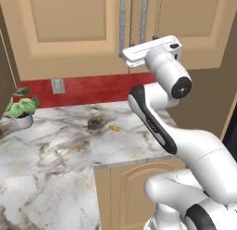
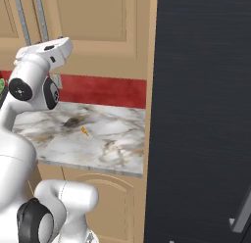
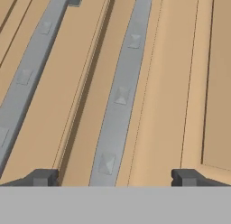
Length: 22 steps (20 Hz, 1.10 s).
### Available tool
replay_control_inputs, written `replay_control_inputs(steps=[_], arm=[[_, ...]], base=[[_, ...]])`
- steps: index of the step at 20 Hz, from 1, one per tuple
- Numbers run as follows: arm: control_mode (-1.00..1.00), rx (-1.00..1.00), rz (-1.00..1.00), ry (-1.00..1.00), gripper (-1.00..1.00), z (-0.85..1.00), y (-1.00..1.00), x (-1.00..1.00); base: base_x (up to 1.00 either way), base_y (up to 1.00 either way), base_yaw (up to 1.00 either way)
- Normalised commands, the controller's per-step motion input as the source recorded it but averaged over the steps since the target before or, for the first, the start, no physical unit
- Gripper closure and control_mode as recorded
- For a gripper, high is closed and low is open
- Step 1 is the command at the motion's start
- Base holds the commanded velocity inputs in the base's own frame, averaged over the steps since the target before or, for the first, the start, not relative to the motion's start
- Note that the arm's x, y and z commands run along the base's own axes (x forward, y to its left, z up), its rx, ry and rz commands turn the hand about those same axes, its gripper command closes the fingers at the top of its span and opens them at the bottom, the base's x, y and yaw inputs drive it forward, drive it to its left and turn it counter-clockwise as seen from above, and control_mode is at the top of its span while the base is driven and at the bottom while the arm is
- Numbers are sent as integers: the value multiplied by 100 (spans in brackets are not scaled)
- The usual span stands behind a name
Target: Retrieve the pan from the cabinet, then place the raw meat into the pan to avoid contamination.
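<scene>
Overhead, the cabinet [image 1: 78, 25] hangs on the wall above the counter, its two tan panelled doors closed and meeting at a narrow seam; two long silver bar handles [image 1: 123, 20] run upright just either side of that seam, close together; the pan cannot be seen with the doors shut. In the hand view the right handle [image 3: 119, 96] runs between the two dark fingertips [image 3: 43, 177], and the left handle [image 3: 27, 74] lies off to the side; the gripper [image 3: 115, 180] has its jaws spread wide apart, holding nothing, and sits close in front of the door faces. In the left base view the white hand [image 1: 150, 49] is raised near the lower ends of the handles; open air lies beneath it down to the counter. Below the cabinet a red backsplash [image 1: 92, 87] runs along the wall; under that lies a marble counter [image 1: 55, 145] whose front edge stands over an arched-panel cupboard door [image 1: 127, 196]; a small orange scrap [image 1: 114, 128] and a dark smudge [image 1: 96, 124] mark the broad bare stone. A potted plant [image 1: 21, 108] stands at the far left by the wall. To the right, a tall black panel [image 2: 201, 114] closes off the counter's end.
</scene>
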Motion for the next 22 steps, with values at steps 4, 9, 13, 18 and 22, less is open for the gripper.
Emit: replay_control_inputs(steps=[4, 9, 13, 18, 22], arm=[[-100, 0, 0, 1, -100, -1, 6, 28], [-100, 0, 0, 1, -100, -6, 8, 28], [-100, 0, 0, 2, -100, -12, 19, 16], [-100, 0, 0, 0, -100, -15, 20, 17], [-100, 0, 0, 0, -100, -20, 22, 6]], base=[[0, 0, 0], [0, 0, 0], [0, 0, 0], [0, 0, 0], [0, 0, 0]])
